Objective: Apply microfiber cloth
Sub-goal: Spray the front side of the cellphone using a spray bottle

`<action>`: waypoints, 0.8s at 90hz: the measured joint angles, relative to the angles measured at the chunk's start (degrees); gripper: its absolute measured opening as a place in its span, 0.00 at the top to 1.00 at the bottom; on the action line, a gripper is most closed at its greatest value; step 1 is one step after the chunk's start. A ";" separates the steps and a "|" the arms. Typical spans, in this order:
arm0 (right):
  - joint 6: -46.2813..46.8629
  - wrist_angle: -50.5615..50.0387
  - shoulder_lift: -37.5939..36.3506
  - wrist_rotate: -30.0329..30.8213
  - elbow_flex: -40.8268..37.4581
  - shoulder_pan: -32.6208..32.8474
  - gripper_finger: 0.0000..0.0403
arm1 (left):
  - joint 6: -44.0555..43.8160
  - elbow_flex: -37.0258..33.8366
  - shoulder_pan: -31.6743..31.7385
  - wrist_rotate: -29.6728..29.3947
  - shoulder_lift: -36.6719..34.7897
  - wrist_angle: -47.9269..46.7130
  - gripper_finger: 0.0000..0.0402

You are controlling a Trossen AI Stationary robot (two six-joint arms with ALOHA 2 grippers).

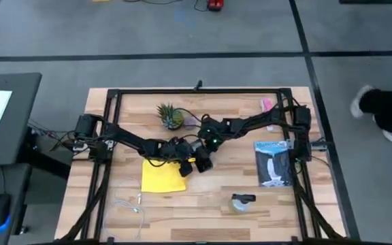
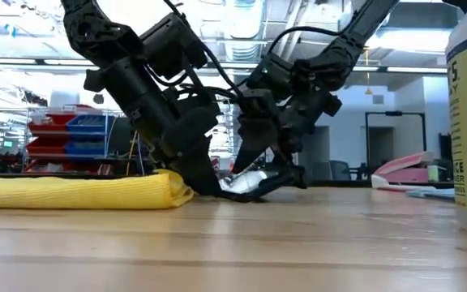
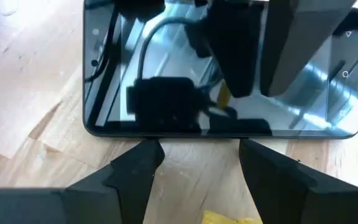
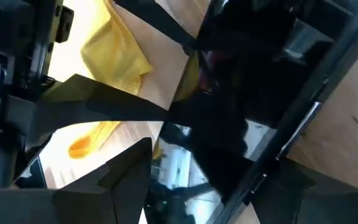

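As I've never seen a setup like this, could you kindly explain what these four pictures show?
It is a robot with two dark arms at a wooden table. One picture looks down from above, one looks level across the tabletop, and two come from cameras on the wrists. On the table lie a yellow microfiber cloth, a black smartphone, a small potted plant and a pink packet. The right claw seems to grip the smartphone, tilting it up; the left claw hangs open just before it.
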 joint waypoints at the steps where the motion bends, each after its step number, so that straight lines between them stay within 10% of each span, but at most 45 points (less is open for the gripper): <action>1: -0.04 -0.05 0.00 0.01 0.01 0.00 0.48 | 0.00 0.00 0.00 -0.01 0.00 -0.01 0.47; 27: -1.29 -1.99 -0.19 -0.42 0.19 0.26 0.94 | 1.78 0.00 -0.44 -0.48 -0.22 -1.91 0.47; 72: -10.42 0.05 -21.61 14.42 -15.37 0.94 0.97 | 12.61 -0.22 -5.99 -11.08 -4.79 3.75 0.47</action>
